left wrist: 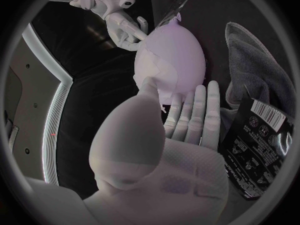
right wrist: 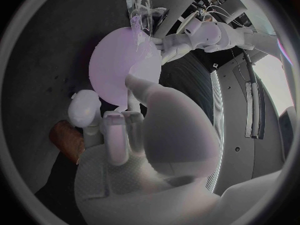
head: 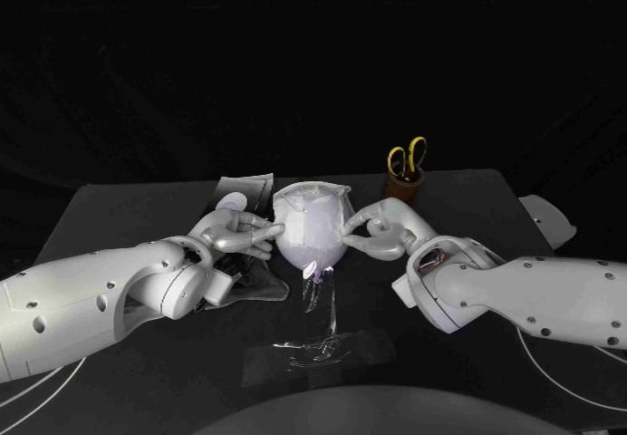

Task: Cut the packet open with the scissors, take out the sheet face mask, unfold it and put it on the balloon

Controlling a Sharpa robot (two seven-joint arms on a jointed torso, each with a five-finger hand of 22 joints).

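At the left of the bench, the left hand is held against the side of the balloon. Its fingers are stretched out and its thumb is pressed onto the sheet face mask; nothing is gripped by it. Just beside that hand, the black packet is seen lying next to a grey cloth, so the cutting and the emptying are judged to be done.

In the middle, the balloon is held to the bench by clear tape at its knot. The mask is already unfolded and draped over the balloon's upper part, while the lilac lower end is left bare.

On the other side, the right hand is brought against the mask with its thumb and a fingertip; whether the sheet is pinched or only pressed cannot be told.

Behind it, the yellow-handled scissors are stood in a brown holder, well apart from both hands.

Only the smoothing of the mask and the release of the hands are judged to be left.
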